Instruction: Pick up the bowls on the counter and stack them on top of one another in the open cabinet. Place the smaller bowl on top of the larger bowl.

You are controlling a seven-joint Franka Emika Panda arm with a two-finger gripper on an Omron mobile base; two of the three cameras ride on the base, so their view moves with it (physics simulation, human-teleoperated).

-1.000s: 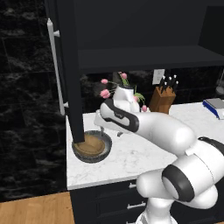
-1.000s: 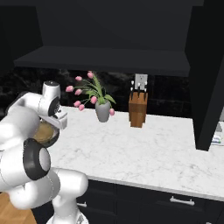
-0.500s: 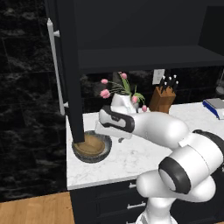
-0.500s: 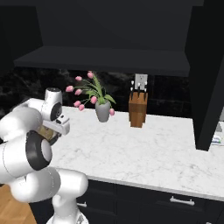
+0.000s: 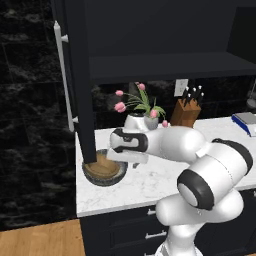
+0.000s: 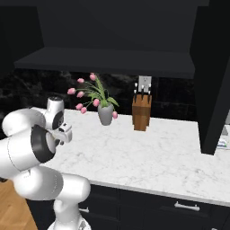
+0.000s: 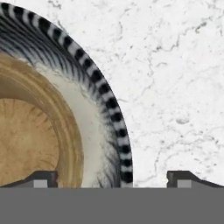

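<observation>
Wooden bowl [image 7: 26,135] sits nested inside the grey bowl [image 5: 104,172] on the marble table [image 5: 150,182], right beside the cabinet door [image 5: 80,85], with the hand [image 7: 111,177] spread wide over the bowls' rim.

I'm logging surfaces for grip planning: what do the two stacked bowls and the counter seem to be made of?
The smaller bowl looks like matte tan wood, going by faint radial grain. The larger bowl looks like glazed ceramic, perhaps stoneware, with its dark ribbed outside and pale inside. The counter looks like polished white marble with fine grey veins, though it may be imitation.
</observation>
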